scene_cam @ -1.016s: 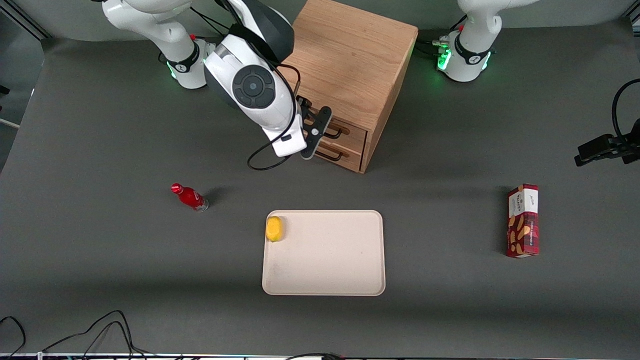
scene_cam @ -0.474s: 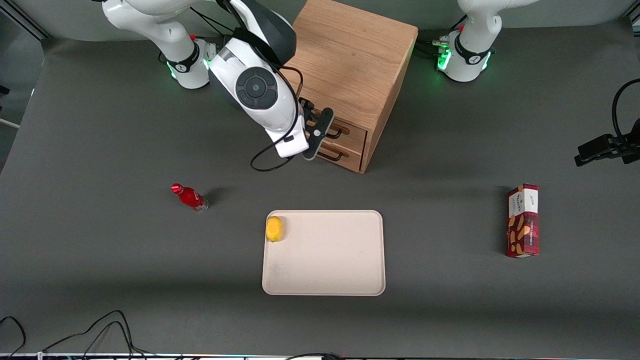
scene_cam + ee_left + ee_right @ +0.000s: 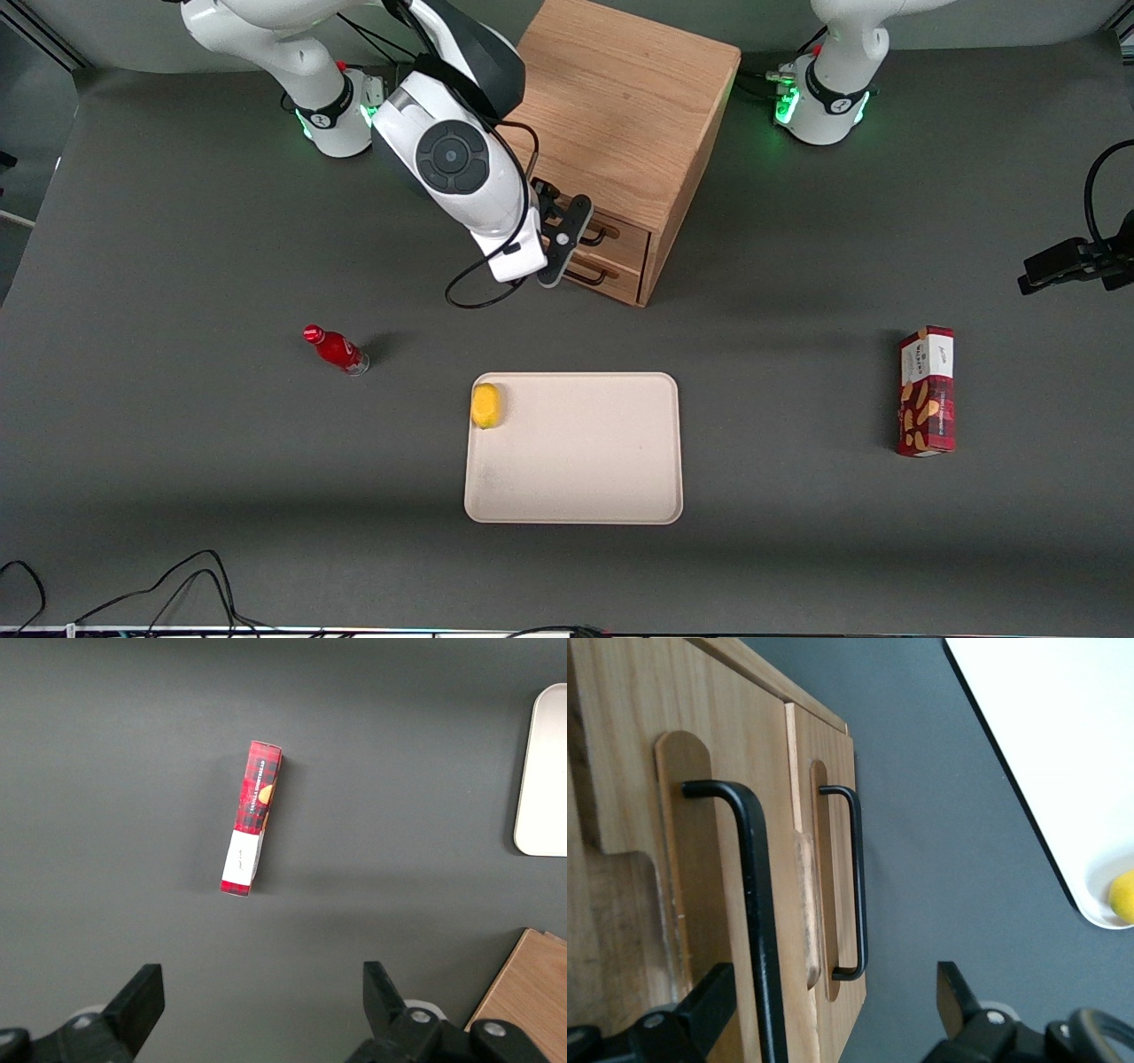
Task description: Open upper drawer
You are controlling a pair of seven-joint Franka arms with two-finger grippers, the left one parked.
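The hand (image 3: 567, 237) has slid in a bit closer to the front of the cabinet (image 3: 620, 115) than it was a second ago, and now sits right at the drawer fronts. Its two fingers (image 3: 709, 1005) are spread wide, and nothing is held yet. The upper drawer (image 3: 718, 904) is still pushed all the way in, with the lower drawer (image 3: 833, 886) just under it. So I think the pull has not started; the hand is lining up on the handle first. The wrist view shows what the front view cannot: the upper handle (image 3: 757, 921) runs between the two open fingers, so a squeeze should catch it, while the lower handle (image 3: 855, 886) shows between them too. The front view shows the rest of the desk (image 3: 177, 487): a tray (image 3: 585, 478) with a lemon (image 3: 485, 405) on it nearer the camera, a red bottle (image 3: 337, 349) toward the working arm's end, and a red box (image 3: 927, 390) toward the parked arm's end.
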